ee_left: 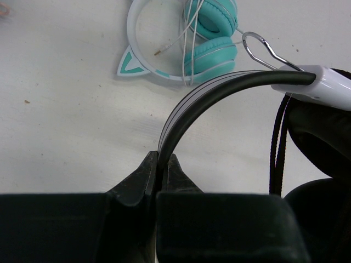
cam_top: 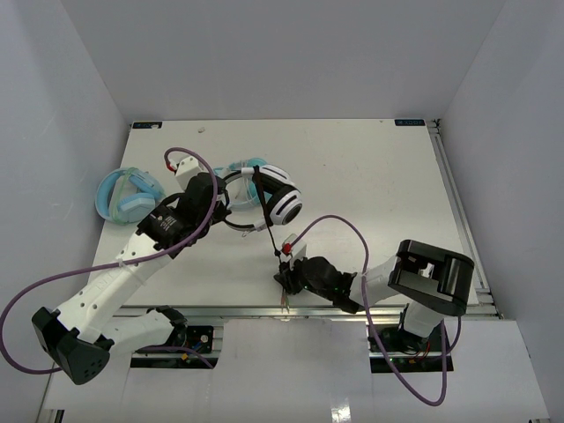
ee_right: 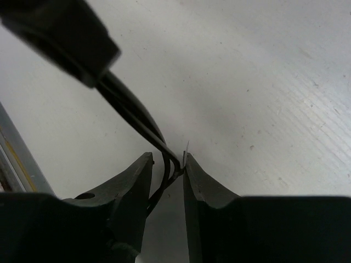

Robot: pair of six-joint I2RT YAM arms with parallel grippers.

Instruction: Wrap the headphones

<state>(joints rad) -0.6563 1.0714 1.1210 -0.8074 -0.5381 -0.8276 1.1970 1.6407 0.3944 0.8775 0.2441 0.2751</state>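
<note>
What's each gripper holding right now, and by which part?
Left gripper clamps the headphones by the headband. Their cable lies between the fingers of the right gripper; grip uncertain.

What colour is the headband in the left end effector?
The headband is black with thin pale edge lines; the left wrist view shows it best.

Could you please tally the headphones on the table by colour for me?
black-and-white headphones: 1
teal cat-ear headphones: 1
light-blue headphones: 1
Total: 3
</note>
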